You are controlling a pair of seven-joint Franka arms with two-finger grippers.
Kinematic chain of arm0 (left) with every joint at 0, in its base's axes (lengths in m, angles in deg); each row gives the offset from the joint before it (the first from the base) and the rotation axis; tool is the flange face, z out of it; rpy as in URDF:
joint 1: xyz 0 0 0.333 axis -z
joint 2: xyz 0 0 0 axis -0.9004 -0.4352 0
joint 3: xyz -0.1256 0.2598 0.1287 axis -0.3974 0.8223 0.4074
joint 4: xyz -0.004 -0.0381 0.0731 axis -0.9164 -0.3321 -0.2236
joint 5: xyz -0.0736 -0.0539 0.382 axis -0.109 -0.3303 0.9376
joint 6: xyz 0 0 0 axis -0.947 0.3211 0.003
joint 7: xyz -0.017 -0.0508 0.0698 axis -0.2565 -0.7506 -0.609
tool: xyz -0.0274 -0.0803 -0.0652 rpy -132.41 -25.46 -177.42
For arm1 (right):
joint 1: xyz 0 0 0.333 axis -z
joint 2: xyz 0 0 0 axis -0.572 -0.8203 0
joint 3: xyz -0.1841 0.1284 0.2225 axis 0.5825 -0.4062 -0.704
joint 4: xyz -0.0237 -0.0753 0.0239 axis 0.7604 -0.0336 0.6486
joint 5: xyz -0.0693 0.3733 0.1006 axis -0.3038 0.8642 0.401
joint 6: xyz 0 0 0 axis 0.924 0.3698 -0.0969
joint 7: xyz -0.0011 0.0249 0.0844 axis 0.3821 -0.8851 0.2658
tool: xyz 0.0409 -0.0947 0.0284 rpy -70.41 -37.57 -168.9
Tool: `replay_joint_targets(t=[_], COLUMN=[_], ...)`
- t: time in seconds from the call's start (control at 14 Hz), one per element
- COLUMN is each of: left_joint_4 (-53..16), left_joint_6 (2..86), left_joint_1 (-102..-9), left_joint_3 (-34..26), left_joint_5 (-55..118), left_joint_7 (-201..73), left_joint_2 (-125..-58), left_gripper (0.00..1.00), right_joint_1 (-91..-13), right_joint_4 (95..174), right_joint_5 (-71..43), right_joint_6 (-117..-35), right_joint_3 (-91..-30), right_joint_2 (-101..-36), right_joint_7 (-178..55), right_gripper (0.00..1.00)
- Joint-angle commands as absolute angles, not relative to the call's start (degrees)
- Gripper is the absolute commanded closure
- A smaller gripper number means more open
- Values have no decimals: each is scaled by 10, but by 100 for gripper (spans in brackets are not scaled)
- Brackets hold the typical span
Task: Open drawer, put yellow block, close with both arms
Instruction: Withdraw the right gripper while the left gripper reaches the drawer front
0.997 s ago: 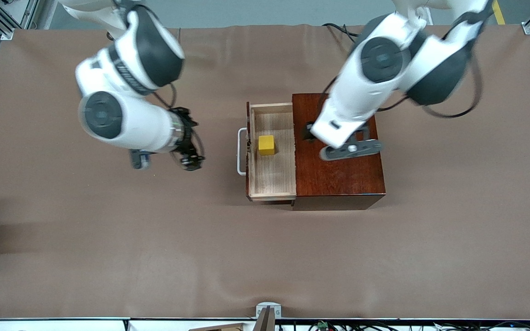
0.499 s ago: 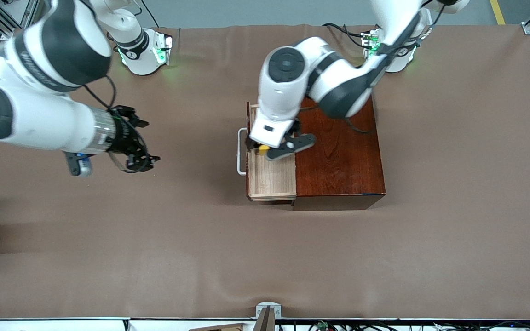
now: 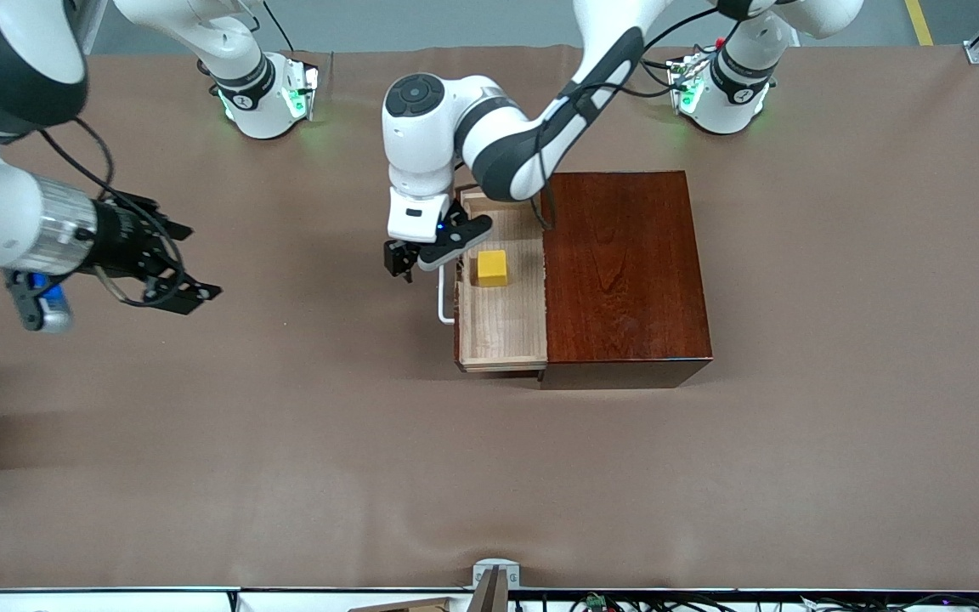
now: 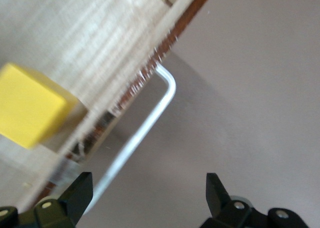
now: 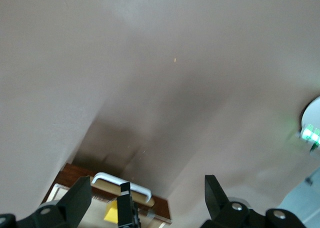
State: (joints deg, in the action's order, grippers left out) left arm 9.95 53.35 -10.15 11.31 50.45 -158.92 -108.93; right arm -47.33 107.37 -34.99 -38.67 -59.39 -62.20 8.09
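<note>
The drawer (image 3: 502, 285) stands pulled out of the wooden box (image 3: 623, 272), which sits about mid-desk, somewhat toward the left arm's end and closer to the edge where the bases stand than to the front edge. Its white handle (image 3: 445, 293) faces the right arm's end of the desk. The yellow block (image 3: 492, 268) already lies on the tray floor, in the half farther from the front camera, so 2 of the 3 steps look done and the closing is the step in hand.

The left tool (image 3: 398, 262) hangs just off the drawer's front, over bare desk (image 3: 302, 442) beside the handle's farther end. Its fingers (image 4: 75, 193) are spread wide with nothing between them; in the left wrist view the handle (image 4: 145, 123) passes between them, though how low the tool sits against the handle is hard to judge.

Next, I would expect the left tool to press against the drawer's front and push it toward the box until flush.

The right tool (image 3: 168, 285) is moving away from the drawer through the air near the desk's edge at the right arm's end, fingers (image 5: 75, 195) wide and empty. Closing with both arms would call for it to come across to the drawer.
</note>
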Motion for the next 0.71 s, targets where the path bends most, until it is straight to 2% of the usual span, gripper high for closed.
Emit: replay_joint_targets(t=[0.0, 0.36, 0.64], left_joint_4=[127, 127, 125], left_joint_6=[587, 644, 627], left_joint_1=[-90, -73, -76], left_joint_3=[126, 140, 138], left_joint_5=[517, 517, 511], left_joint_7=[-1657, -1761, -1802], left_joint_2=[-1117, -1154, -1165], left_gripper=[0, 0, 0], right_joint_1=[-454, -383, -349], right_joint_4=[1076, 1076, 1073], right_joint_5=[-373, -373, -388], right_joint_6=[-371, -341, -317], right_joint_3=[-602, -612, -620], right_joint_2=[-606, -600, -599], right_joint_7=[18, -137, -230], right_gripper=[0, 0, 0])
